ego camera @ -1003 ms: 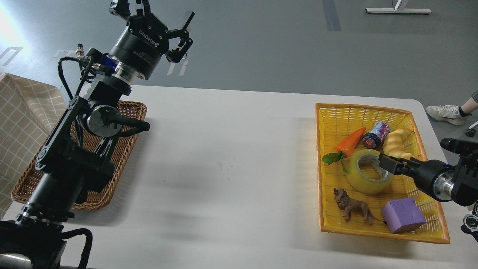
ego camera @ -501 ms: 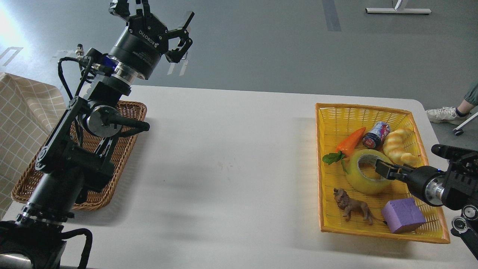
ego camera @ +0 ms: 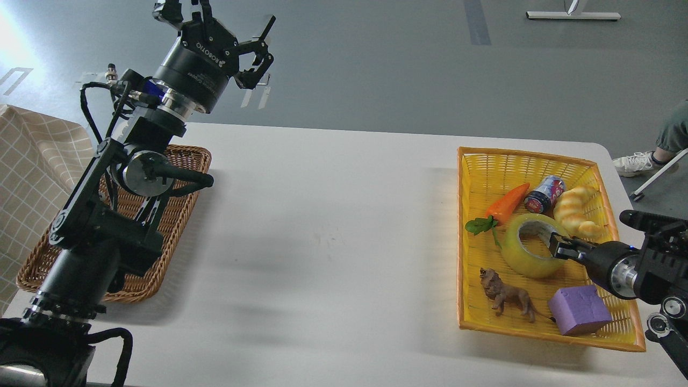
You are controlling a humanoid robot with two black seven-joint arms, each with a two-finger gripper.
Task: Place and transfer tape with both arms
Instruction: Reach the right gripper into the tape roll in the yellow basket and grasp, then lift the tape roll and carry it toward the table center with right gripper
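Observation:
The tape (ego camera: 524, 259), a thick translucent yellow roll with a grey-white core, lies flat in the yellow basket (ego camera: 500, 159) at the right of the table. My right gripper (ego camera: 559, 249) comes in from the right, low over the basket. Its dark tip is at the roll's right wall. Its fingers cannot be told apart, and I cannot tell whether it grips the roll. My left gripper (ego camera: 215, 17) is raised high at the upper left, far from the tape, with its fingers spread wide and nothing between them.
The yellow basket also holds an orange carrot toy (ego camera: 507, 202), a small can (ego camera: 544, 195), a yellow croissant toy (ego camera: 576, 213), a lion figure (ego camera: 508, 295) and a purple block (ego camera: 579, 310). A brown wicker basket (ego camera: 188, 177) sits under my left arm. A person's leg (ego camera: 674, 129) is at the far right.
My right arm has moved lower, its tip moving from over the tape's hole to the roll's right wall. The left arm barely moved.

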